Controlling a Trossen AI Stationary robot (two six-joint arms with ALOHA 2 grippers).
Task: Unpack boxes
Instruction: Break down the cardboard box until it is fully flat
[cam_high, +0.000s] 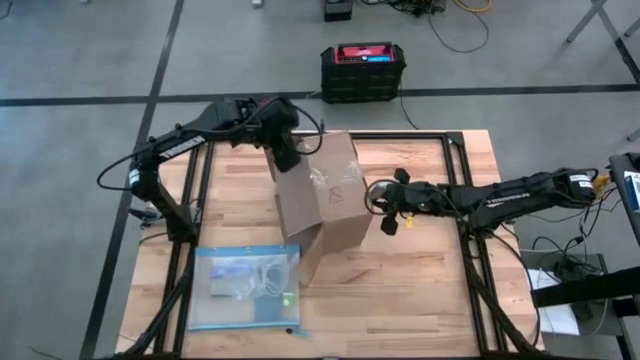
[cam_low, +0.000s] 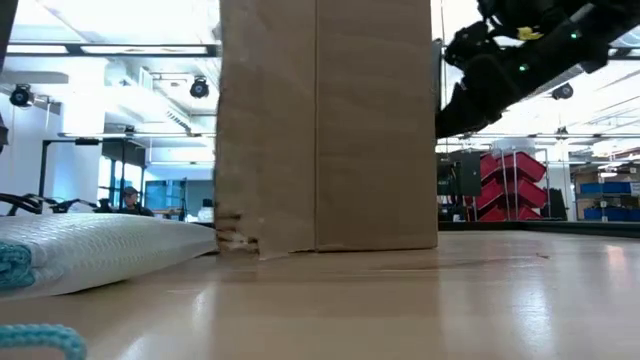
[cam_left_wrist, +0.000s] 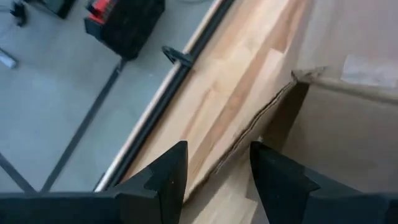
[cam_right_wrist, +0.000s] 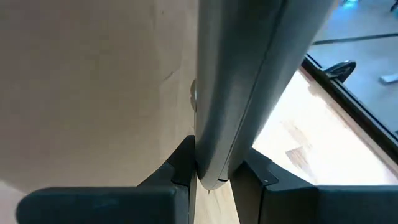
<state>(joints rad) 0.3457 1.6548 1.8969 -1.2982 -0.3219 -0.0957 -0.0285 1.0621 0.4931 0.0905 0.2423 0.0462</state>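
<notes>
wooden tabletop (cam_high: 420, 290), brown cardboard box (cam_high: 330, 195) standing mid-tabletop with flaps splayed, clear plastic bag (cam_high: 245, 287) lying near its front left, left gripper (cam_high: 290, 155) at the box's back left edge, jaws closed on it, right gripper (cam_high: 383, 205) clamped on the box's right flap

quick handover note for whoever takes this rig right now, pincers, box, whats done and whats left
Left pincer: closed on the far flap of the cardboard box, holding it.
Right pincer: shut on a grey flat piece beside the box's wall; what it is cannot be told.
Box stands mid-table, flaps open. Clear blue-edged bag lies on the near left of the table.
Done: bag is out.
Left: box inside not visible, check it.
</notes>
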